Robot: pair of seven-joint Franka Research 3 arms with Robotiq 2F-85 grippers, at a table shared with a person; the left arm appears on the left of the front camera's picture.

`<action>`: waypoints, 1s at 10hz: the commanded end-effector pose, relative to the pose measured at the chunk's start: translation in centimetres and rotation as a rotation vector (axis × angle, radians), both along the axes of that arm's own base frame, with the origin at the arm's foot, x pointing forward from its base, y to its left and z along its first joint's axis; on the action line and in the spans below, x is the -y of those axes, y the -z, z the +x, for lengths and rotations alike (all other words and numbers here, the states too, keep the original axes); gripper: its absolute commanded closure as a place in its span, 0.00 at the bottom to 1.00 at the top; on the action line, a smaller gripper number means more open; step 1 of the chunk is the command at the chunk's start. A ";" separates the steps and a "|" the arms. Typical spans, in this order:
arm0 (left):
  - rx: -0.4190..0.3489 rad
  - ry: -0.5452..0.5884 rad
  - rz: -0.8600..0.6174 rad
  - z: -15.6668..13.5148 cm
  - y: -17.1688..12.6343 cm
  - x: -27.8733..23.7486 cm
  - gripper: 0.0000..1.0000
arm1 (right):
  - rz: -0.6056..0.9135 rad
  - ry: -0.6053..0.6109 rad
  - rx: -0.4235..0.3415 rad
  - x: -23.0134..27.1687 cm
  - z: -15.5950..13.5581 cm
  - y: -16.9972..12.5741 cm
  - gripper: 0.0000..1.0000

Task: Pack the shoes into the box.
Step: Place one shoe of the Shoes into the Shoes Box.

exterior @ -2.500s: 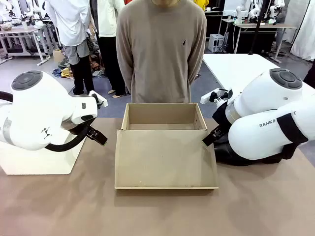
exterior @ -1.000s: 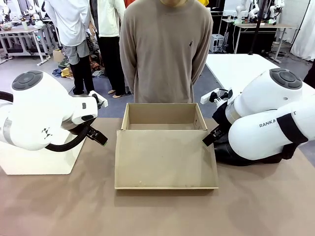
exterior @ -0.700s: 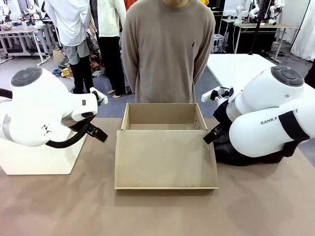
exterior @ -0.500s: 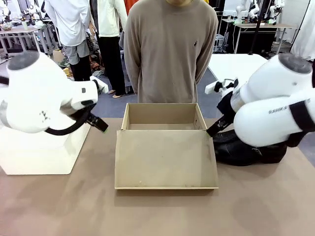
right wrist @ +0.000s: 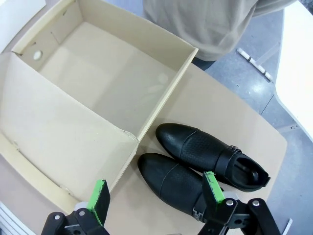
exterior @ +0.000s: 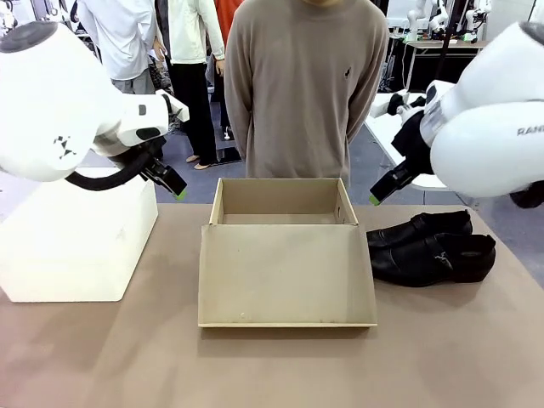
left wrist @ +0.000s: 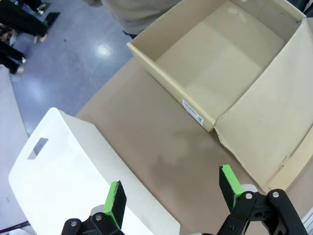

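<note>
Two black leather shoes (exterior: 432,246) lie side by side on the table right of the box, toes toward it; in the right wrist view they are the far shoe (right wrist: 210,154) and the near shoe (right wrist: 173,183). The tan cardboard box (exterior: 280,197) stands open mid-table, bare inside, with its lid (exterior: 285,272) folded flat toward me. My left gripper (exterior: 172,185) hangs open above the table left of the box (left wrist: 220,54), nothing between its fingers (left wrist: 116,199). My right gripper (exterior: 381,190) is open above the gap between box (right wrist: 107,78) and shoes.
A large white bin (exterior: 76,238) sits upside down at the table's left, just under the left gripper (left wrist: 172,192). A person in a tan sweater (exterior: 306,85) stands behind the box, hands behind the back. Bare tabletop (exterior: 272,365) lies in front of the lid.
Both arms have lifted up from beside the box. The right arm's rise has uncovered the pair of shoes. The person has shifted slightly right.
</note>
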State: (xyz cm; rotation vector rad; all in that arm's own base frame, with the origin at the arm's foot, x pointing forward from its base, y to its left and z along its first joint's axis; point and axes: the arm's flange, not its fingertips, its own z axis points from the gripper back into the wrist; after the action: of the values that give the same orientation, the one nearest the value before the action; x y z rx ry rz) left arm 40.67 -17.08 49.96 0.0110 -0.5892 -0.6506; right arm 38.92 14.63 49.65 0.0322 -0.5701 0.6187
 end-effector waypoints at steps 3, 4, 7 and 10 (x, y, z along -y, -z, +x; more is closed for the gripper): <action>0.067 0.170 -0.048 -0.9 -1.8 -1.9 0.00 | 0.101 -0.173 0.031 1.7 -1.0 -1.4 0.00; 0.084 0.235 -0.072 -1.2 -2.4 -2.6 0.00 | 0.135 -0.229 0.051 2.3 -1.5 -2.1 0.00; 0.128 0.392 -0.126 -1.9 -3.6 -4.6 0.00 | 0.208 -0.402 0.117 3.9 -2.8 -3.3 0.00; 0.163 0.584 -0.146 -1.7 -3.9 -6.4 0.00 | 0.251 -0.520 0.135 5.0 -3.4 -3.5 0.00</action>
State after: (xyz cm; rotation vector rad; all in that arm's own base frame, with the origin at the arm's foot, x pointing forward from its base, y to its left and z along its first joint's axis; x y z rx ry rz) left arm 38.27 -11.94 54.18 -0.2098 -0.7981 -1.1244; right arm 35.64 10.45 54.19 0.3241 -0.7655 0.9984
